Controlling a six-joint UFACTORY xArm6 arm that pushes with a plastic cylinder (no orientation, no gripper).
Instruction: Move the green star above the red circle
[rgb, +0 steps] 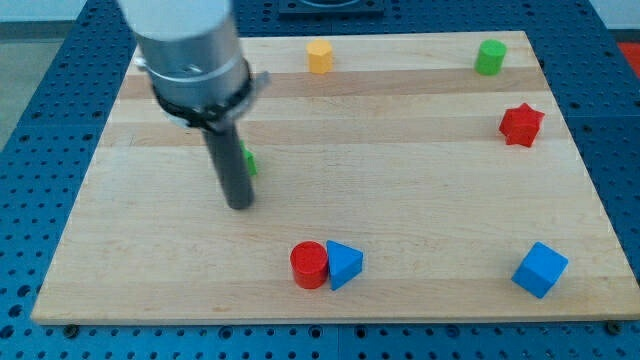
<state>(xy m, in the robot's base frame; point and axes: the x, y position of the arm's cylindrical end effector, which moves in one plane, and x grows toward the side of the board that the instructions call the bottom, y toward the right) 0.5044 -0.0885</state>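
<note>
A green block (248, 160), mostly hidden behind the rod, shows only as a sliver at the view's left; its shape cannot be made out. My tip (240, 205) is just below it and clear of it. The red circle (309, 265) stands near the view's bottom centre, to the lower right of my tip. A blue triangle (344, 264) touches the red circle's right side.
A yellow block (319, 56) sits at the view's top centre. A green cylinder-like block (490, 56) is at the top right. A red star (521, 124) is at the right. A blue cube (540, 269) is at the bottom right. The wooden board (420, 170) lies on a blue perforated table.
</note>
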